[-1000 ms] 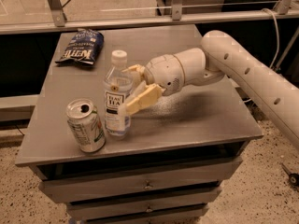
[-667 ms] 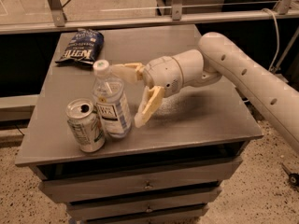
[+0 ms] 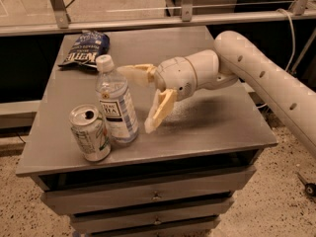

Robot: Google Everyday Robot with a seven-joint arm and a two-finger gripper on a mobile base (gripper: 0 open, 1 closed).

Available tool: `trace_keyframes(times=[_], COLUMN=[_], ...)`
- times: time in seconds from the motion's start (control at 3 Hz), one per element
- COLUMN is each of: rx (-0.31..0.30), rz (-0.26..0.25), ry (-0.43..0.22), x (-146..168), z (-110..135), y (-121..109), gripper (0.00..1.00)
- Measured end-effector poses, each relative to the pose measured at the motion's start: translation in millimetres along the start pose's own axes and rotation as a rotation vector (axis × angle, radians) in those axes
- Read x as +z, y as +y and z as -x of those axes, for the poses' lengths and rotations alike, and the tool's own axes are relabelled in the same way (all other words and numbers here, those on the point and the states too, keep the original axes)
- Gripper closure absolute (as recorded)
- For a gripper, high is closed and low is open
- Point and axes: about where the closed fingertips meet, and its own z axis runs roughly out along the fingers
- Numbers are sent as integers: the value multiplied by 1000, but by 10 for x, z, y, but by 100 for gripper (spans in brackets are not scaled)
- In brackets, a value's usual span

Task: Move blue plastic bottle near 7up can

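The blue plastic bottle (image 3: pixel 114 102) is clear with a white cap and a white label with a dark "TEA" panel. It stands slightly tilted on the grey table, touching or almost touching the 7up can (image 3: pixel 90 133), a silver can with an open tab top at the front left. My gripper (image 3: pixel 134 98) is just right of the bottle, open. One cream finger (image 3: pixel 136 73) points left behind the bottle's neck, the other hangs down beside its base. The fingers do not hold the bottle.
A dark blue chip bag (image 3: pixel 84 49) lies at the table's back left corner. The grey table (image 3: pixel 222 122) sits on a cabinet with drawers. A metal rail and glass panel run behind the table. My white arm reaches in from the right.
My gripper has opened a little wider, and it has barely moved. The bottle now stands free next to the can, leaning a little left.
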Motion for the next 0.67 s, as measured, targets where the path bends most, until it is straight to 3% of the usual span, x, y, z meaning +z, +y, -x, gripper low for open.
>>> trace_keyframes(times=[0.33,0.67], rx=[-32,-94], rz=[-50,-202], ry=[58,142], x=[-255,-918], z=[95,348], y=[-44,-168], gripper=[0,0])
